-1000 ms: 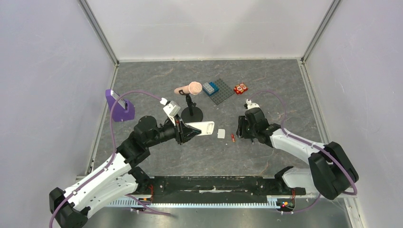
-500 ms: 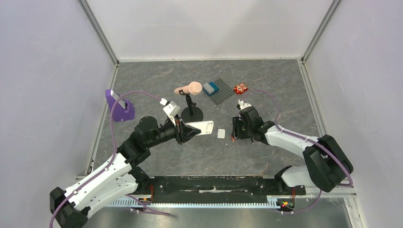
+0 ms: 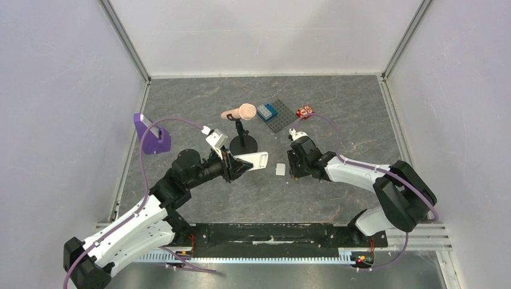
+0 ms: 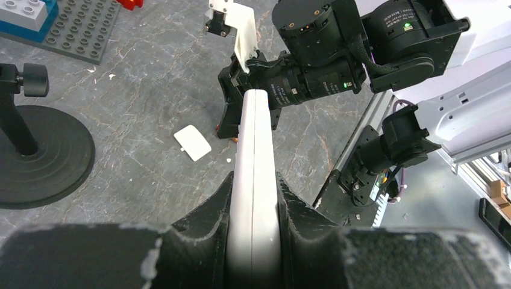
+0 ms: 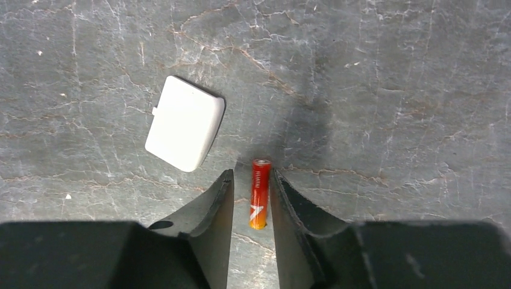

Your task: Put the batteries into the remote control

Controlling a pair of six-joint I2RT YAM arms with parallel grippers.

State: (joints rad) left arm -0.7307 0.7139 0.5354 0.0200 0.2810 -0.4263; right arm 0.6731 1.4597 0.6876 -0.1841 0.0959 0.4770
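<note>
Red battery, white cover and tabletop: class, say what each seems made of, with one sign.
Red battery: probably metal in glossy printed wrap, white lettering. White cover: likely matte moulded plastic, rounded corners, small tab. Tabletop: grey marble-look surface with pale veins, perhaps laminate.

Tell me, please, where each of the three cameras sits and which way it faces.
Top external: above and behind the bases, looking down on the table; left arm and right arm show.
Left wrist: on the left arm, looking along the remote control clamped in the left gripper, toward the right arm.
Right wrist: on the right arm, looking straight down; right gripper fingers flank the red-orange battery.
Shared: the white cover shows in all three views.
</note>
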